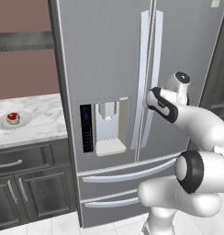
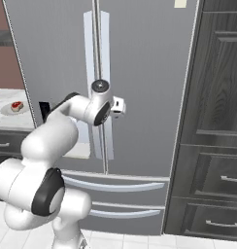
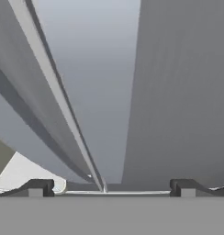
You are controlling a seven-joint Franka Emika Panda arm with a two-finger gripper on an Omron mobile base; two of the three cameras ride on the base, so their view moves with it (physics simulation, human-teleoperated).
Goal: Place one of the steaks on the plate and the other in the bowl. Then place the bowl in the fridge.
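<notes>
The robot's open hand (image 3: 109, 188) hovers right at the closed fridge (image 1: 109, 55), fingers straddling its long vertical door handles (image 3: 63, 105).

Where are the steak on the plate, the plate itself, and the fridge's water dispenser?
steak (image 1: 13, 117): left base view, middle of the red meat.
plate (image 1: 25, 120): left base view, bare right rim.
water dispenser (image 1: 107, 110): left base view, the spout housing in the recess.

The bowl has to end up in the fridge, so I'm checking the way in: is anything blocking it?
Yes: both doors of the tall grey stainless fridge are shut. The open gripper sits at the long vertical handles by the centre seam. One red steak already lies on the light-grey plate.
</notes>
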